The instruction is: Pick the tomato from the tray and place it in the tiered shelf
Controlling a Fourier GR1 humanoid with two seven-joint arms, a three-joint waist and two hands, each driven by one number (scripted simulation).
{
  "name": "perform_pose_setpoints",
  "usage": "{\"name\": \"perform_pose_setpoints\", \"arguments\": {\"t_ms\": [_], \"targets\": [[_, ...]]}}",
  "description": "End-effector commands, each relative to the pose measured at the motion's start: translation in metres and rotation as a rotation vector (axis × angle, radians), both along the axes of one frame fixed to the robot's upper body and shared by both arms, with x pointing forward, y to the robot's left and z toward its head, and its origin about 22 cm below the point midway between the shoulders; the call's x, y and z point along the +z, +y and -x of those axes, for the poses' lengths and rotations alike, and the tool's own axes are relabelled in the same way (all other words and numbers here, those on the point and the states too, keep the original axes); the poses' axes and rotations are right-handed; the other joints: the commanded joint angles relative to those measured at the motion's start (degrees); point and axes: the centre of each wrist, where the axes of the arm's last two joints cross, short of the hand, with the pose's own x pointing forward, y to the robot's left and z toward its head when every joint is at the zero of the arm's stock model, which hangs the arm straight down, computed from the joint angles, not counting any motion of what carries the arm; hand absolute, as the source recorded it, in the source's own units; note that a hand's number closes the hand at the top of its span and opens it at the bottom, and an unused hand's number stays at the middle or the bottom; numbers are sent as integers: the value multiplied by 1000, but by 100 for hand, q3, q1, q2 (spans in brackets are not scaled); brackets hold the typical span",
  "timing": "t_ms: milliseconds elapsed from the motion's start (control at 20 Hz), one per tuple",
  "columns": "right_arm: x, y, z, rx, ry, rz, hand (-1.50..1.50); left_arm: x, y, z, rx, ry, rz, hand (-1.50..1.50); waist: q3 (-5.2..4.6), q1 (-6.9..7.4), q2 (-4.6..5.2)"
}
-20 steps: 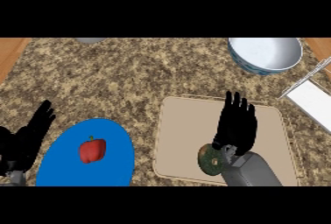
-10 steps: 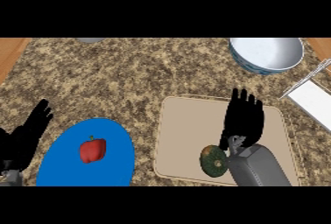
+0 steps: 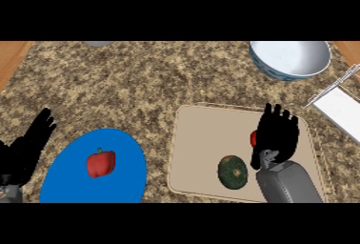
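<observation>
Nearest, the left hand (image 3: 28, 147) rests open at eight o'clock, fingers up, beside the blue plate (image 3: 70, 188) bearing a red pepper (image 3: 100, 162), while at five o'clock the dark green squash (image 3: 233, 172) lies on the beige tray (image 3: 204, 143). Just past it at four o'clock the right hand (image 3: 280, 136) hovers with fingers straight, holding nothing, over the tomato (image 3: 254, 137), only a red sliver at its edge. At one o'clock sits the white bowl (image 3: 290, 58) and at two o'clock the shelf (image 3: 341, 105); closing blind, the fingers could roll the tomato toward the squash.
</observation>
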Motion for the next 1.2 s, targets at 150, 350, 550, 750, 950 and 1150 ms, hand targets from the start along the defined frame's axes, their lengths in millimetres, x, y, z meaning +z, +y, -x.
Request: {"name": "perform_pose_setpoints", "arguments": {"t_ms": [150,350,550,750,950,1150], "targets": [[-4,-13,7,-56,18,20,-150,4,-18,10,9,-2,-13,0,3,5,-3],[-6,-13,-21,-54,31,17,-150,-8,-10,-1,-3,5,6,0,2,8,5],[-34,-20,-13,-73,45,-4,-150,-16,-14,1,-3,-4,2,0,2,8,5],[-41,-15,-1,-56,37,-63,150,3,-11,-3,-1,0,-2,0,3,2,2],[-47,-34,-26,-34,71,22,150,-9,1,10,-15,5,-1,0,2,42,11],[-36,-35,-11,4,26,65,150,11,-3,7,-7,-5,4,0,3,29,-3]]}}
